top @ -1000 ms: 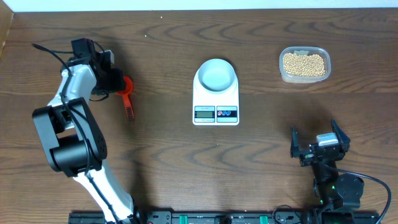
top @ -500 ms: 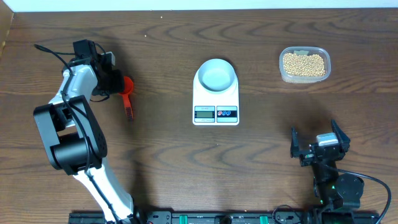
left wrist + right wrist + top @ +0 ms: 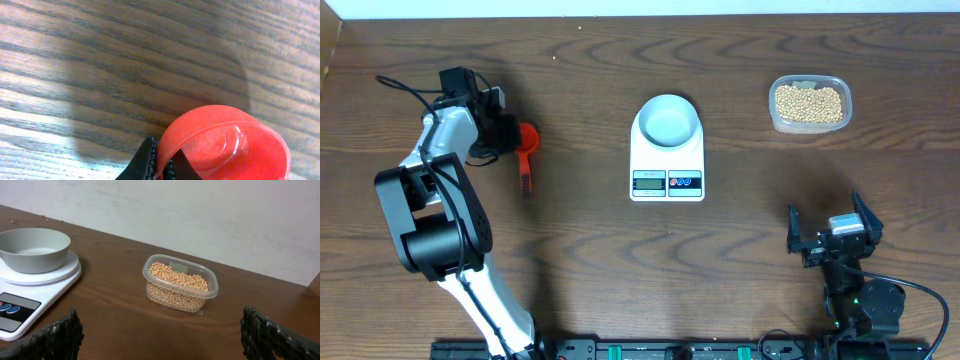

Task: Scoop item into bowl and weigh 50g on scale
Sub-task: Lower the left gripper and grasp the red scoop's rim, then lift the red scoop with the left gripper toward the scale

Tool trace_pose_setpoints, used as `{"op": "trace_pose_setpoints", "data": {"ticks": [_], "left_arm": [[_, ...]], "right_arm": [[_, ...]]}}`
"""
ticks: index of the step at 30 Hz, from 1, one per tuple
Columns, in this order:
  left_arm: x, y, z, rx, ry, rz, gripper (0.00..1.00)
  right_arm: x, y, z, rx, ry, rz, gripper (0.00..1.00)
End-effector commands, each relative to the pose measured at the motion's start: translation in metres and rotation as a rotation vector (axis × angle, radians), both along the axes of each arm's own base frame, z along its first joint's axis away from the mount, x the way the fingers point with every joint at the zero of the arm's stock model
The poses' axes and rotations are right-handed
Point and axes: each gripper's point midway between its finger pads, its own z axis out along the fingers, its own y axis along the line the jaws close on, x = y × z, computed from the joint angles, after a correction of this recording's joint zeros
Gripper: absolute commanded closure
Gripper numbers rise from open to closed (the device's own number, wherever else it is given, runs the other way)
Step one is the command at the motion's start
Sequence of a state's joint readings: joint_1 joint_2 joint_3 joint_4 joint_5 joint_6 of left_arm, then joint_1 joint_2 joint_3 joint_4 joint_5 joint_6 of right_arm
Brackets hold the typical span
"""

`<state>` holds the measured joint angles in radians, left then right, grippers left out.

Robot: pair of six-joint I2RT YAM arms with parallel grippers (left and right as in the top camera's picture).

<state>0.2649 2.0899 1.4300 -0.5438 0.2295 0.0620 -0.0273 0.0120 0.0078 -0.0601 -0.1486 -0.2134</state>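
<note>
A red plastic scoop (image 3: 525,143) lies at the table's left, its cup toward the back and its handle toward the front. My left gripper (image 3: 510,137) is shut on the rim of the scoop's cup (image 3: 225,145); the thin red wall is pinched between the two black fingers (image 3: 149,161). The pale bowl (image 3: 667,120) stands on the white scale (image 3: 667,160) at mid-table; both also appear in the right wrist view, bowl (image 3: 32,247) on scale (image 3: 30,295). The beans (image 3: 808,101) fill a clear tub (image 3: 180,282) at the back right. My right gripper (image 3: 831,232) rests open near the front right, holding nothing.
A pale wall (image 3: 200,215) runs behind the table's far edge. A black cable (image 3: 405,85) loops by the left arm. Bare wood lies between the scoop and the scale.
The left gripper has shut on the rim of the red scoop's cup. The scoop has shifted slightly. The right arm has not moved.
</note>
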Motion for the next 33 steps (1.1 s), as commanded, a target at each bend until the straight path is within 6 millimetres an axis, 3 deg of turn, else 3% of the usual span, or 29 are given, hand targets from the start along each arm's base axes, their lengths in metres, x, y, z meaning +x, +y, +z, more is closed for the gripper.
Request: {"op": "trace_pose_setpoints", "data": {"ticks": [1, 4, 11, 19, 23, 27, 33], "left_arm": [[-0.002, 0.003, -0.002, -0.03, 0.016, 0.112, 0.93], [0.003, 0.003, 0.013, -0.066, -0.01, 0.223, 0.93], [0.015, -0.013, 0.074, -0.215, -0.132, 0.338, 0.93], [0.013, -0.026, 0.132, -0.37, -0.2, 0.555, 0.92], [0.007, -0.036, 0.145, -0.455, -0.166, 0.706, 0.93], [-0.004, -0.052, 0.144, -0.52, -0.081, 0.839, 0.93], [-0.01, -0.084, 0.14, -0.534, -0.019, 0.825, 0.93]], "right_arm": [[0.0, 0.002, -0.001, -0.004, 0.0, 0.008, 0.01], [0.0, 0.002, -0.001, -0.004, 0.0, 0.008, 0.01], [0.0, 0.002, -0.001, -0.004, 0.0, 0.008, 0.01], [0.0, 0.002, -0.001, -0.004, 0.0, 0.008, 0.01], [0.0, 0.002, -0.001, -0.004, 0.0, 0.008, 0.01], [0.0, 0.002, -0.001, -0.004, 0.0, 0.008, 0.01], [0.0, 0.002, -0.001, -0.004, 0.0, 0.008, 0.01]]}}
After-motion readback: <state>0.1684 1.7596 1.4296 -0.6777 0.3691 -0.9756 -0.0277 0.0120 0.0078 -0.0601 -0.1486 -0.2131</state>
